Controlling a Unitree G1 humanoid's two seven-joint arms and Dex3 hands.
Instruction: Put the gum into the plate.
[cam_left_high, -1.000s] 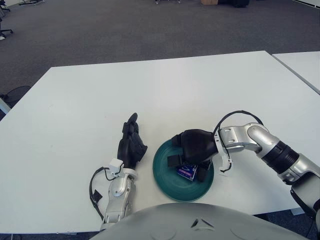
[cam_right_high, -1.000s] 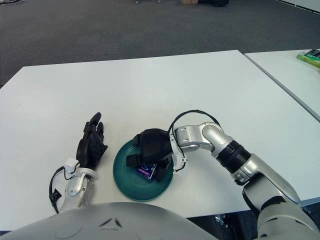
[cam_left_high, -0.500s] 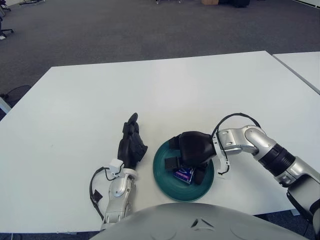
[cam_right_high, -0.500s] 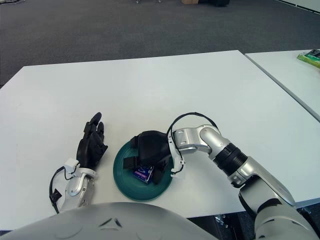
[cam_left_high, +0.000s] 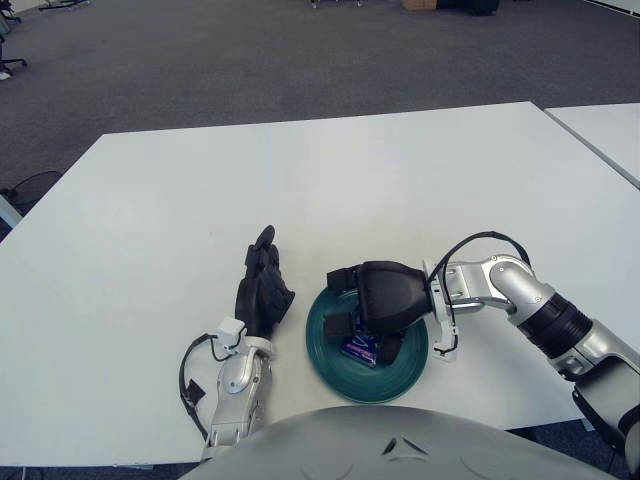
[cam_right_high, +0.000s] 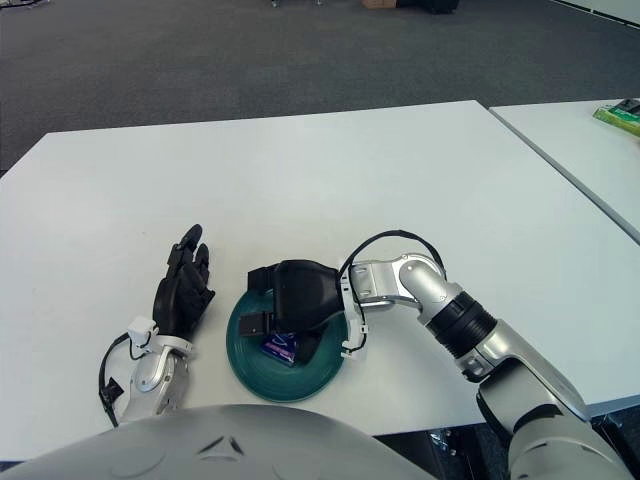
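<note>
A dark green plate (cam_left_high: 318, 352) lies on the white table (cam_left_high: 300, 180) near its front edge. My right hand (cam_left_high: 362, 338) reaches in from the right and hovers low over the plate's middle. Its black fingers are opening around a small blue and purple gum pack (cam_left_high: 359, 349), which sits just above or on the plate's floor; I cannot tell whether it touches. My left hand (cam_left_high: 263, 285) shows just left of the plate, fingers stretched forward and holding nothing.
A second white table (cam_left_high: 610, 130) stands to the right across a narrow gap, with a green object (cam_right_high: 622, 115) on it. Grey carpet lies beyond the far edge. The table's front edge runs just below the plate.
My right hand has shifted slightly left with the gum pack between its fingers, staying over the plate's middle. The left hand has not moved.
</note>
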